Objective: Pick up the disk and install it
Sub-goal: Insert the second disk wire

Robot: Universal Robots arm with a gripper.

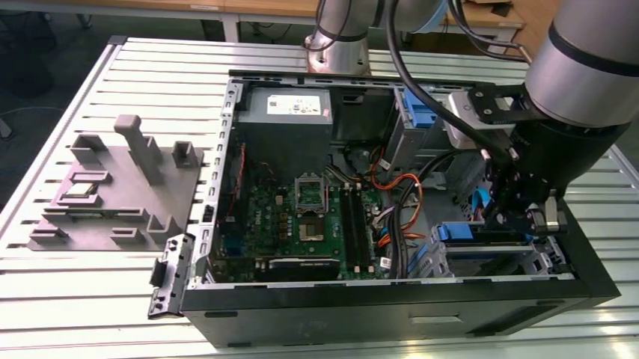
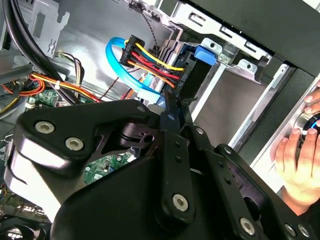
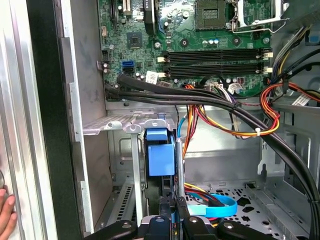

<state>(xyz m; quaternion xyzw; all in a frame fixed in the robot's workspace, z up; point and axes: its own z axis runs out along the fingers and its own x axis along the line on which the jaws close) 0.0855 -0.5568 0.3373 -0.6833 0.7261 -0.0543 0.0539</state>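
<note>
While our arm reaches down into the computer case [image 1: 399, 307], our end effector [image 3: 176, 202] grips one disk [image 3: 161, 157] edgewise.

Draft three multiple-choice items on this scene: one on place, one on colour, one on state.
1. In the exterior view, where does the grey moulded plastic fixture stand?
A. Inside the case
B. On the slatted metal table, on the exterior view's left of the black computer case
C. On top of the case

2. What colour is the flat ribbon cable looping in the drive bay?
A. Light blue
B. White
C. Green

3. What state is the computer case in?
A. Closed, with its panel on
B. Open, with the green motherboard exposed
C. Wrapped in foil

Answers:
1. B: the fixture sits on the slats beside the case.
2. A: the cable is light blue in both wrist views.
3. B: the board and cables lie in plain sight.
</note>
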